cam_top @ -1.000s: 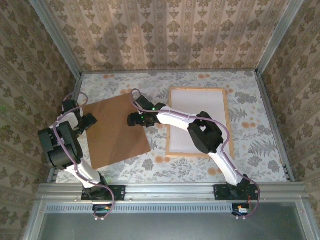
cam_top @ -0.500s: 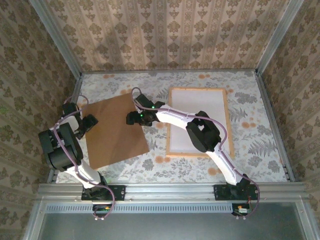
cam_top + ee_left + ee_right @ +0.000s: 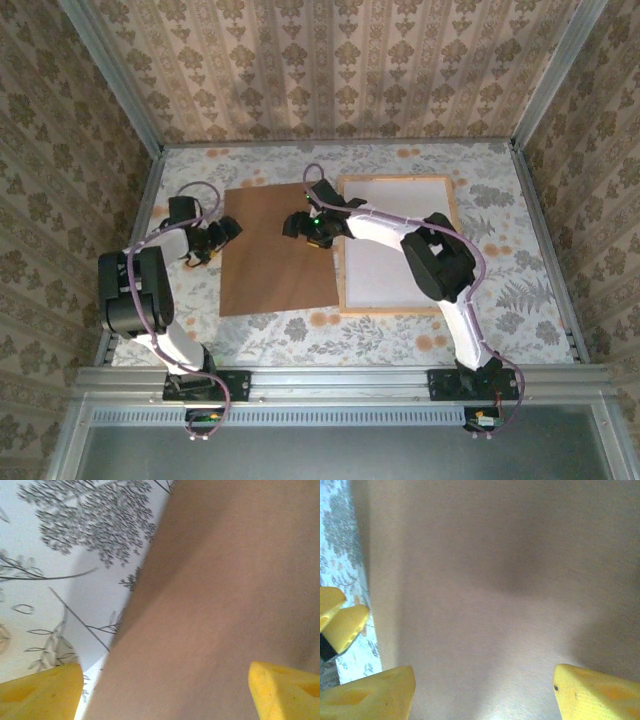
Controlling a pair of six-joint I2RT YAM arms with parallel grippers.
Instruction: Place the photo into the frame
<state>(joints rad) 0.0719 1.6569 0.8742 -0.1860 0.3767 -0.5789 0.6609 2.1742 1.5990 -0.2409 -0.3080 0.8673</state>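
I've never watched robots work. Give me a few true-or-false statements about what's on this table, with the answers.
1. The flat brown rectangular board lies inside the light wooden picture frame. False: it lies on the patterned table, beside the frame, to its left.
2. The right gripper is over the board, its fingers apart. True.
3. The left gripper is at the frame's right edge. False: it is at the board's left edge.
4. The frame's inside looks white. True.

2 arms (image 3: 385,225), white links, black joints, pinkish looping cables (image 3: 190,188), yellow fingertips (image 3: 370,695), small green light (image 3: 318,238)
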